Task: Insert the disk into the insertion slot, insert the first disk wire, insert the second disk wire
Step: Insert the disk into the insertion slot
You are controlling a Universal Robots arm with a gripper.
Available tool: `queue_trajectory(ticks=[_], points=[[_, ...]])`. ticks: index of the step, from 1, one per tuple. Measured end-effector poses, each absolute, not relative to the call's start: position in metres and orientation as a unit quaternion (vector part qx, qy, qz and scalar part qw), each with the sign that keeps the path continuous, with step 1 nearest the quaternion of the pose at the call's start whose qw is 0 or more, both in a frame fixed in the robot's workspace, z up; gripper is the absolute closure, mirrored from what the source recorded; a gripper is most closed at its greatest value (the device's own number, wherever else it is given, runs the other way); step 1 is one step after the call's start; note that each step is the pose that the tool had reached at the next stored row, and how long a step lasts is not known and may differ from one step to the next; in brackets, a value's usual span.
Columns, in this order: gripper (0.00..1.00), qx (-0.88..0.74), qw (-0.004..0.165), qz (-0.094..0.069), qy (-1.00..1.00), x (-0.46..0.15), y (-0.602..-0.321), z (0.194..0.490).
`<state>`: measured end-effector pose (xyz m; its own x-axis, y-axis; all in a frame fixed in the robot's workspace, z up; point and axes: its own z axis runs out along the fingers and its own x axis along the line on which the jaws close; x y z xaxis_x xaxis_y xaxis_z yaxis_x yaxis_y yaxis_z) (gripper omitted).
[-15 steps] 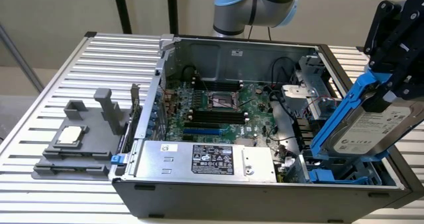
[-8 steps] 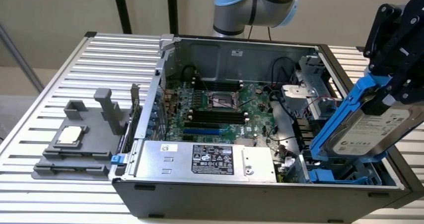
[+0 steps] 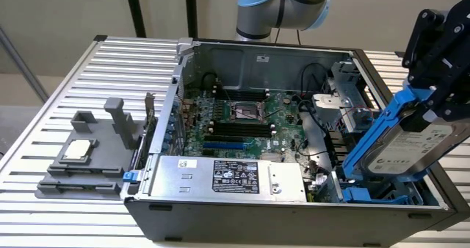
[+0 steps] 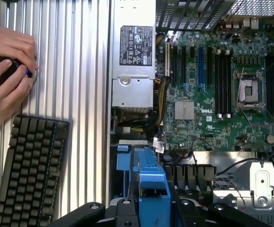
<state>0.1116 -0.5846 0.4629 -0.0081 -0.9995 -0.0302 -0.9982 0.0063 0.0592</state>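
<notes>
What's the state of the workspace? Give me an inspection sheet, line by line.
Surface: slatted metal table carrying the open case.
Job's things: disk held tilted, lower end above the slot, not seated.
Clutter: grey stand with a chip; keyboard.
Grippers: gripper shut on the disk.
Cables: red and black wires loose inside the case.
Surroundings: a person's hands over the table beside the keyboard.
</notes>
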Motion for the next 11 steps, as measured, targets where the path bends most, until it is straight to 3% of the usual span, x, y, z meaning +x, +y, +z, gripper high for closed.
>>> queue_trajectory(ticks=[11], points=[[0.67,0.714,0.007,-0.032,-0.700,0.1111,-0.5872,0.4579]])
